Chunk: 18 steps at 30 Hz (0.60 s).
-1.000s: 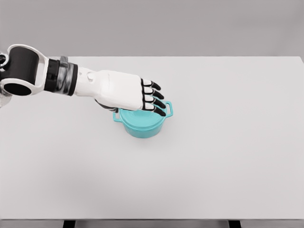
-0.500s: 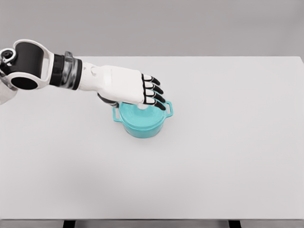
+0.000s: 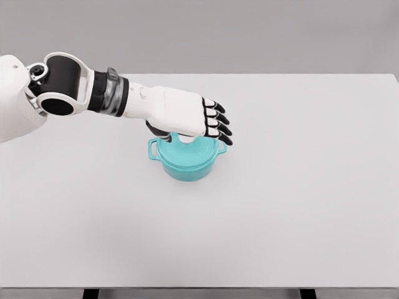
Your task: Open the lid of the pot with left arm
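The teal pot (image 3: pixel 187 163) sits on the white table (image 3: pixel 299 205), a little left of the middle and toward the far half, its lid (image 3: pixel 189 151) on top. One small handle pokes out at nine o'clock from the pot; the opposite one at three o'clock is mostly behind the fingertips. The left hand (image 3: pixel 184 115) reaches in from ten o'clock, palm down, right over the back part of the lid. Its dark-tipped fingers (image 3: pixel 218 124) lie stretched out side by side and droop over the pot's rim at about two o'clock. The thumb tucks under the palm, and something pale shows there at the lid's top; whether the hand grips it, I cannot tell from here.
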{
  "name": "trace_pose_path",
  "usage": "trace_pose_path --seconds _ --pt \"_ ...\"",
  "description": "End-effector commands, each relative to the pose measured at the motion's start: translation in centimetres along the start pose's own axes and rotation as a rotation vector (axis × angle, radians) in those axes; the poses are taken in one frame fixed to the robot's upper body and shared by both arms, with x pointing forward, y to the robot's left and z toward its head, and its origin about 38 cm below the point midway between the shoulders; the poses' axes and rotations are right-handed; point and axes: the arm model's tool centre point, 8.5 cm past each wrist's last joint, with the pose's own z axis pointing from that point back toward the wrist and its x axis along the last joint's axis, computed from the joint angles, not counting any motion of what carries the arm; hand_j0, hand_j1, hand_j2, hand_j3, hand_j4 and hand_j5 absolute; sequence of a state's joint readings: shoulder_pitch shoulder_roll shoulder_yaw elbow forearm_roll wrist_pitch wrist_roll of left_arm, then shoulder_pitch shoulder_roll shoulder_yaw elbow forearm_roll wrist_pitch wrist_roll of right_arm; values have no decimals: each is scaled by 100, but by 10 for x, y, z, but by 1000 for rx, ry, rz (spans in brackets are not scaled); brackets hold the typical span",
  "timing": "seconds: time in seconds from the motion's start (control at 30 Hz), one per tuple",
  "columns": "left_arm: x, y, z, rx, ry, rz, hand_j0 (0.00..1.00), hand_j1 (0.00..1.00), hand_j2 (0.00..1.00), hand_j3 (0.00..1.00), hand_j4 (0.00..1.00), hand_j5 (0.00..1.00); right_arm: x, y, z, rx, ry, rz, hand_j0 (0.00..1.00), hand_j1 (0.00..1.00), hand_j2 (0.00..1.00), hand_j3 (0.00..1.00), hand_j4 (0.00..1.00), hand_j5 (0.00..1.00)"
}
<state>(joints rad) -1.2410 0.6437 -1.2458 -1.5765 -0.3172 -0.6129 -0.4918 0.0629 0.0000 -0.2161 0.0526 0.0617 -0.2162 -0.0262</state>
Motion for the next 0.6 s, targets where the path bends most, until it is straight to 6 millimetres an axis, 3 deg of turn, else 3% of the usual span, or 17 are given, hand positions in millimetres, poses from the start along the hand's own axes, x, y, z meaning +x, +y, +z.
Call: trace_pose_path --seconds 0.0,0.2,0.3,0.57 --pt "-2 -4 0 -7 4 11 100 100 100 100 100 100 0 0 0 0 0 -1 100 100 100 100 100 100" --pt "-3 -18 -1 -20 10 47 100 100 100 100 100 100 0 0 0 0 0 -1 100 100 100 100 100 100" --pt "-14 -32 3 -38 46 84 100 100 100 100 100 100 0 0 0 0 0 -1 100 100 100 100 100 100" --pt "-27 -36 3 -43 77 109 100 100 100 100 100 100 0 0 0 0 0 -1 100 100 100 100 100 100"
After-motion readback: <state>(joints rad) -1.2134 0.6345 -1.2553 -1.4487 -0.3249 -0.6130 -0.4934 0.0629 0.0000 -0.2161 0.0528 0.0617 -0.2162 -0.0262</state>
